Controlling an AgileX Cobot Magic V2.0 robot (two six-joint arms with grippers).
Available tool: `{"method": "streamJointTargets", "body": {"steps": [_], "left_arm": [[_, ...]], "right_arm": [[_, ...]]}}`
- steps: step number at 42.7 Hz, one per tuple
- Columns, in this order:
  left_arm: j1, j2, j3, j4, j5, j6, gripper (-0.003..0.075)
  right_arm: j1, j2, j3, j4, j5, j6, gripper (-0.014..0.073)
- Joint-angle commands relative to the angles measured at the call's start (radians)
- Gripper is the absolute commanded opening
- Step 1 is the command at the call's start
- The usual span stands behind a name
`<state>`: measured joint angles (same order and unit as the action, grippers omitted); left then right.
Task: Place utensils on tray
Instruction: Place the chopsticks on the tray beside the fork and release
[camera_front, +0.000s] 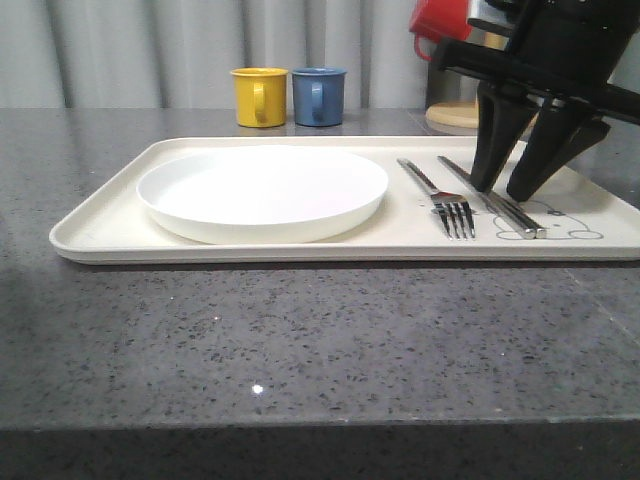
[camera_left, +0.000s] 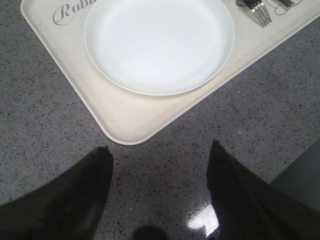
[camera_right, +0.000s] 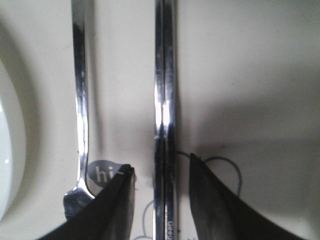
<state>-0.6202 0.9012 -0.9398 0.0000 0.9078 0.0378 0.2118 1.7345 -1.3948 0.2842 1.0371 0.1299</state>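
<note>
Nearest to the camera is a wide strip of bare gray speckled countertop (camera_front: 300, 340), so plenty of open room along the near side. Over that counter, just off the tray's near left corner, sits the left gripper (camera_left: 159, 165), fingers spread wide with nothing between them.

Going left to right on the cream tray (camera_front: 100, 225): its left rim is bare, then comes the round white plate (camera_front: 262, 192), taking up most of the left half and sitting close to the near rim. "Rabbit" script shows by the tray's left edge in the left wrist view. Right of the plate lies the fork (camera_front: 440, 195), tines toward the near edge, and just beside it the chopsticks (camera_front: 495, 200), the pair pressed together and running parallel to the fork over the bunny drawing.

Right gripper (camera_front: 508, 190) comes down over the chopsticks, jaws apart and straddling them, a visible gap on each side, so not gripping.

Far behind the tray: a yellow mug (camera_front: 259, 97) and blue mug (camera_front: 319, 96) side by side.
</note>
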Motion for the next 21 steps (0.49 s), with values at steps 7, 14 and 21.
{"method": "streamJointTargets", "body": {"steps": [7,14,21], "left_arm": [[-0.006,-0.005,-0.026,0.0,-0.062,-0.009,0.0417],[-0.006,-0.005,-0.026,0.0,-0.062,-0.009,0.0417],[-0.006,-0.005,-0.026,0.0,-0.062,-0.009,0.0417]], "right_arm": [[-0.001,-0.165,-0.033,-0.256,0.052,-0.021,0.0304],[-0.025,-0.278,-0.002,-0.425,0.074,-0.021,0.0304],[-0.165,-0.321,0.031,-0.445,0.081,-0.035,0.0304]]}}
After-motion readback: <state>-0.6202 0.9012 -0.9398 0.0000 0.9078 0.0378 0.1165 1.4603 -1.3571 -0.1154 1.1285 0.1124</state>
